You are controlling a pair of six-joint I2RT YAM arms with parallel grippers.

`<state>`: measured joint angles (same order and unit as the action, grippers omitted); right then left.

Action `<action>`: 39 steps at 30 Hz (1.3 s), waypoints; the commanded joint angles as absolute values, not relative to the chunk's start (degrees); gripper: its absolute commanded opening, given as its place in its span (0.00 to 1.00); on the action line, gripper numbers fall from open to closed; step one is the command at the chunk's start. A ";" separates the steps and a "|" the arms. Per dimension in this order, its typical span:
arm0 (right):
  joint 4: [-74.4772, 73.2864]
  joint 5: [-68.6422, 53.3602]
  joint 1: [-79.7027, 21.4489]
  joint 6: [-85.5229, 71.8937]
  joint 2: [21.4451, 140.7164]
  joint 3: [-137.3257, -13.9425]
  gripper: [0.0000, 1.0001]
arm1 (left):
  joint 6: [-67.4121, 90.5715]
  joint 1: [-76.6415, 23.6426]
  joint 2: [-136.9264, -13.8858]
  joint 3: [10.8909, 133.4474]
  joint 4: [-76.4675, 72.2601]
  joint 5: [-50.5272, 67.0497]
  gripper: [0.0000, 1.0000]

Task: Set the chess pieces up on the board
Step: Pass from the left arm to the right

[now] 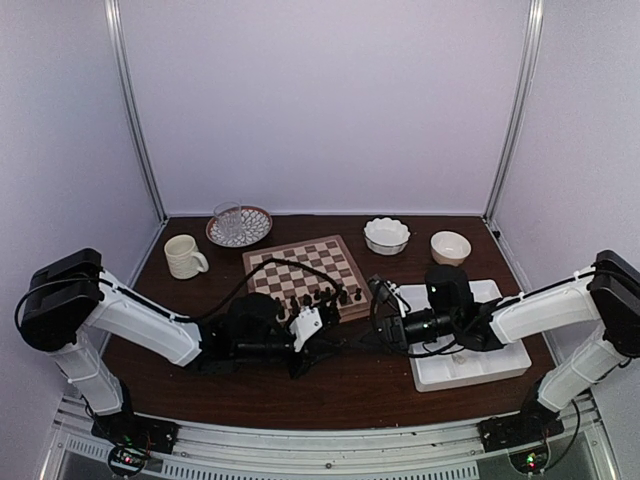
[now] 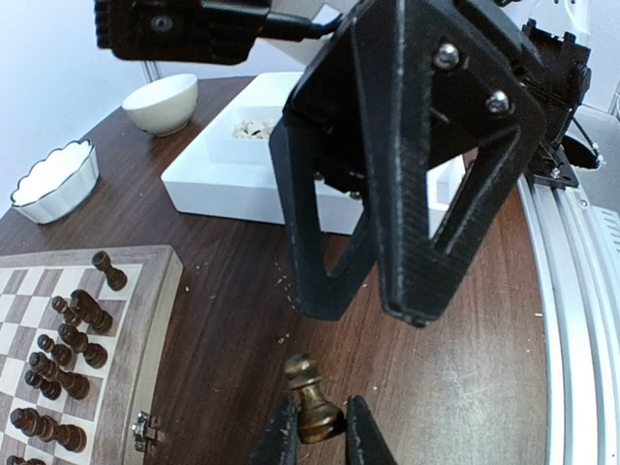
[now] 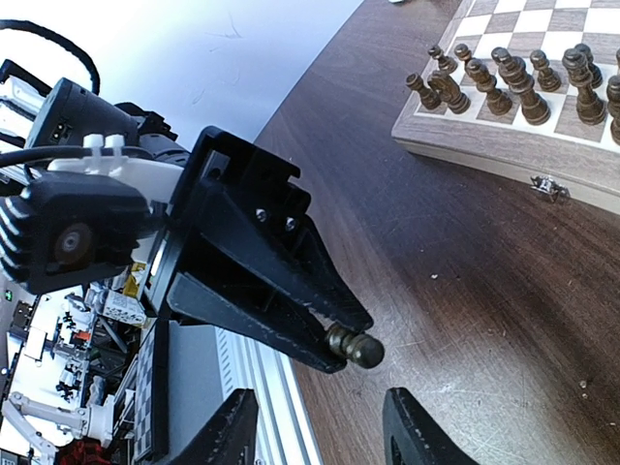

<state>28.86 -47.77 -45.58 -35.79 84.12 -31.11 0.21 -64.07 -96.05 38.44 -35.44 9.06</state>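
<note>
Left gripper [image 2: 322, 438] clamped on 1 dark piece [image 2: 310, 402], off the board [image 2: 160, 310], over bare table [image 2: 232, 329]. Right gripper [image 2: 373, 305] apart, empty. Step, judged: handover to right gripper. Next: close right gripper on piece, open left.

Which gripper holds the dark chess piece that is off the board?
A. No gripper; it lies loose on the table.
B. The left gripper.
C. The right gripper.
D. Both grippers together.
B: the left gripper is closed on the dark chess piece, while the right gripper stands open with nothing between its fingers.
</note>
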 commanded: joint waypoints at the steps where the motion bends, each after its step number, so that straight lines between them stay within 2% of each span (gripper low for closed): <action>1: 31.57 -49.44 -45.27 -36.80 85.98 -31.53 0.46 | -2.24 -64.36 -94.68 37.19 -41.63 11.73 0.11; 7: 34.21 -51.06 -45.26 -38.24 88.32 -32.00 0.35 | -3.00 -64.80 -94.76 37.18 -41.75 12.28 0.11; 16: 37.77 -53.02 -45.29 -40.41 90.52 -32.28 0.33 | -3.16 -64.95 -95.30 37.63 -41.36 13.19 0.11; 27: 40.59 -54.82 -45.27 -42.26 92.96 -32.76 0.21 | -3.17 -65.12 -95.73 38.28 -40.38 13.27 0.11; 34: 40.74 -54.90 -45.29 -42.28 93.14 -32.87 0.24 | -3.29 -65.30 -95.98 38.55 -40.17 13.58 0.11; 39: 41.18 -55.06 -45.29 -42.53 93.49 -32.87 0.20 | -3.38 -65.37 -96.06 38.72 -39.83 13.62 0.11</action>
<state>38.65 -54.08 -45.54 -42.26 92.62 -31.55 -2.46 -65.10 -96.05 37.78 -38.02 12.86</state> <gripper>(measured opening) 0.213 0.143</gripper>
